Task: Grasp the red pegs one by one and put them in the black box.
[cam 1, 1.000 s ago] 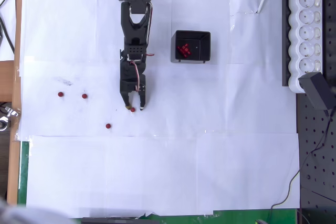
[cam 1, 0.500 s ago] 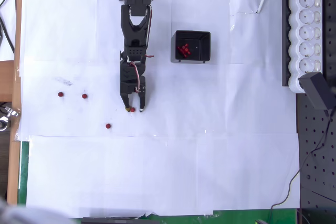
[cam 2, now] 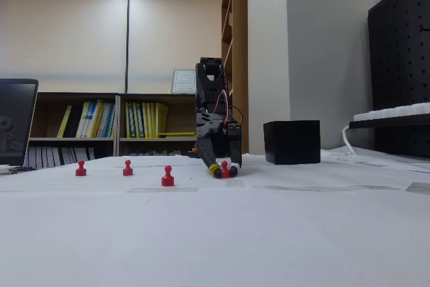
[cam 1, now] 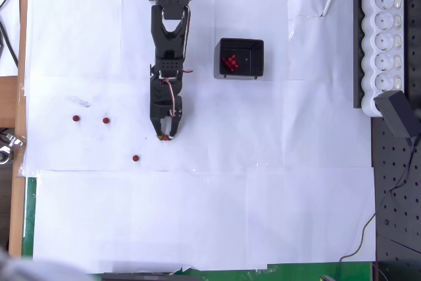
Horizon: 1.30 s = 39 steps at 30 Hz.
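My black gripper (cam 1: 165,137) (cam 2: 224,170) points down at the white paper, its fingers shut on a red peg (cam 2: 225,169) that still rests on the sheet. Three more red pegs stand free to its left: one (cam 1: 135,158) (cam 2: 167,177) nearest, another (cam 1: 106,121) (cam 2: 127,168) further off, and the last (cam 1: 76,118) (cam 2: 80,168) at the far left. The black box (cam 1: 241,58) (cam 2: 291,142) sits up and to the right of the gripper in the overhead view, with several red pegs (cam 1: 230,63) lying inside it.
A white power strip (cam 1: 385,34) with a black adapter (cam 1: 399,114) lies along the right edge. White paper sheets (cam 1: 197,215) cover the table. A black pegboard (cam 2: 400,58) stands at the right in the fixed view.
The fingers have closed from open around the peg to shut on it. The arm itself has barely moved.
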Motion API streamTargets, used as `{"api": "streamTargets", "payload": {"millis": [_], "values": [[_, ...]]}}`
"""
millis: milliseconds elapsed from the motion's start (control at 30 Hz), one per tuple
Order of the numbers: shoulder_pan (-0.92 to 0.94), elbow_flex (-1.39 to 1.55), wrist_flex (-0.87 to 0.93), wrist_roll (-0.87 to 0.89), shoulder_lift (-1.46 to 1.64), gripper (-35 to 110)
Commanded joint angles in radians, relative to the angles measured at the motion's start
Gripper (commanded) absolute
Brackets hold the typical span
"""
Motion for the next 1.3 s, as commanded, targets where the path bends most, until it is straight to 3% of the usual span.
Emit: {"api": "streamTargets", "payload": {"millis": [0,167,333,433,667,1000,1267], "values": [[-0.009,0.184,0.572,-0.103,-0.155,0],[-0.1,0.291,1.085,-0.23,-0.376,0],[-0.29,0.742,1.729,-0.468,-0.442,0],[-0.419,0.914,1.907,-0.589,-0.471,0],[-0.623,0.773,1.876,-0.704,-0.537,0],[-0.723,0.336,1.462,-0.749,-0.466,0],[-0.726,0.308,1.445,-0.755,-0.463,12]]}}
